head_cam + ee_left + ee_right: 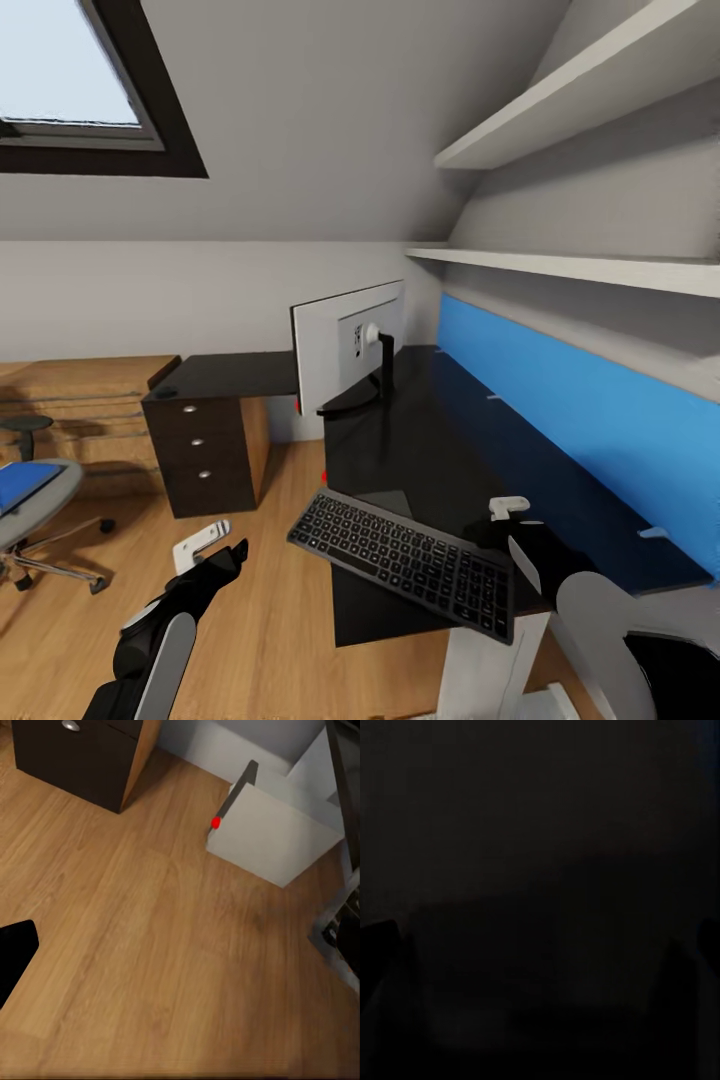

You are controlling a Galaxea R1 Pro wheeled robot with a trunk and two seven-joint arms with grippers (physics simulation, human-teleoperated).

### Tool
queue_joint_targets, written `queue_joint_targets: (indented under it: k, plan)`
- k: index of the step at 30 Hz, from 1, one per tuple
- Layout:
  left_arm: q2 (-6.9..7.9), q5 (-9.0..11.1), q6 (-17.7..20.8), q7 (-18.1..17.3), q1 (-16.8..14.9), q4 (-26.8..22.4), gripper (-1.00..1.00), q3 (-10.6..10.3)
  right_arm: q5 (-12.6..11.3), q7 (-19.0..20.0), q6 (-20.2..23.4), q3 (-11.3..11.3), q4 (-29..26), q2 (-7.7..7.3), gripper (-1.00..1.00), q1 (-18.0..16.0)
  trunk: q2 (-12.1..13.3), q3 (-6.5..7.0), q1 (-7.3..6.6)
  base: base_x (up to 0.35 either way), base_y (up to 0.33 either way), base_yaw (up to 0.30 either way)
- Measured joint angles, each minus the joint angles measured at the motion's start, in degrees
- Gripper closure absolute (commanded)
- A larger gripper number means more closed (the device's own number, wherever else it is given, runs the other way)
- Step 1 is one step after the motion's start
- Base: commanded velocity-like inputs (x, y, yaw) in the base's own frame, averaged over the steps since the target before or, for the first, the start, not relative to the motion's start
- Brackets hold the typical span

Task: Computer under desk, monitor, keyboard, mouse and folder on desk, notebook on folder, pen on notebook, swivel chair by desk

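Keyboard on surface (440,450), monitor (345,345) at 11 o'clock; right pincer (510,520) grip indeterminate, left pincer (205,540) apparently empty. Mouse next.

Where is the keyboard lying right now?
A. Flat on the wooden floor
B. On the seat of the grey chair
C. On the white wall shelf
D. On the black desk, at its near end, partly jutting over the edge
D: in the head view the keyboard rests on the glossy black desk, its near-left corner sticking out past the edge, in front of the monitor.
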Motion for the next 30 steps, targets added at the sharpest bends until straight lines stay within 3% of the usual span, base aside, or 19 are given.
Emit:
queue_joint_targets:
  k: [30]
  plan:
    - [-0.01, 0.0, 0.0, 0.0, 0.0, 0.1, -1.00, -0.1, 0.1, 0.0, 0.0, 0.1, -0.1, 0.08, -1.00, 0.0, 0.0, 0.00, 0.01, -0.188, 0.000, 0.000]
